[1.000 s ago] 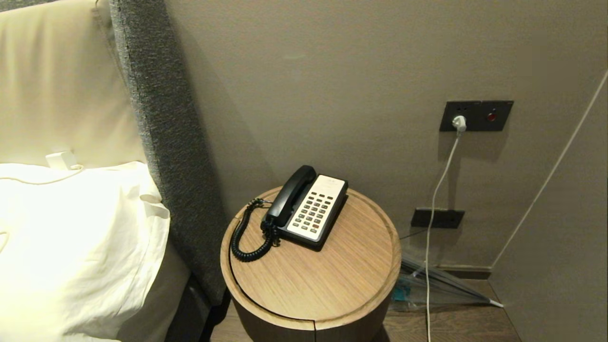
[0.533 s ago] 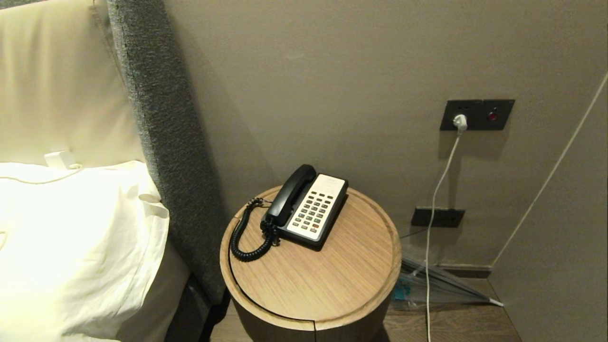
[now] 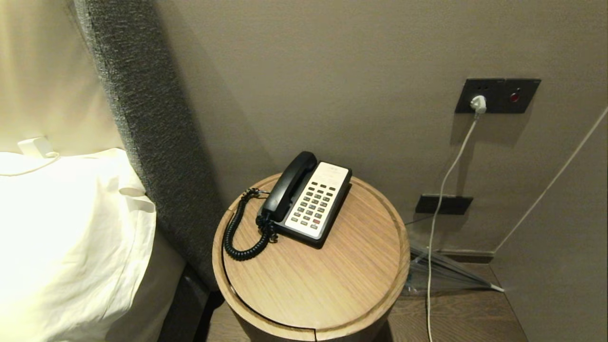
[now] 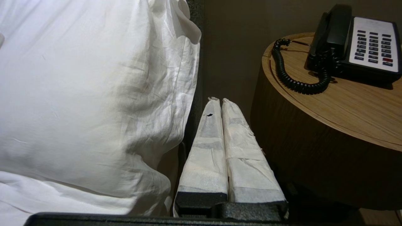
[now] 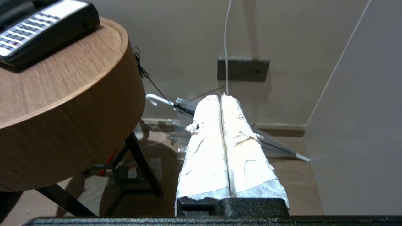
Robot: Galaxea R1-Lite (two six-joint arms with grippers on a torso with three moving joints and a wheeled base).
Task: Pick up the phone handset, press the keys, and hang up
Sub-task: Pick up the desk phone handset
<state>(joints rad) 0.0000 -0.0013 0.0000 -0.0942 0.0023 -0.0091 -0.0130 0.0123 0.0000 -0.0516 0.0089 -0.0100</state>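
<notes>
Presently the phone handset (image 3: 289,186) is lying cradled at mid-frame on the phone base (image 3: 317,204). Both the left gripper (image 4: 219,103) and right gripper (image 5: 220,100) are sitting pressed together, low, off the table (image 3: 332,280). Risk: the coiled cord (image 3: 240,232) is likely snagging and dragging the base when lifting.

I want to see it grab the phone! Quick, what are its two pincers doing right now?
Left pincer: closed, holding nothing, low between the pillow and the round table.
Right pincer: closed, empty, low beside the table.
</notes>
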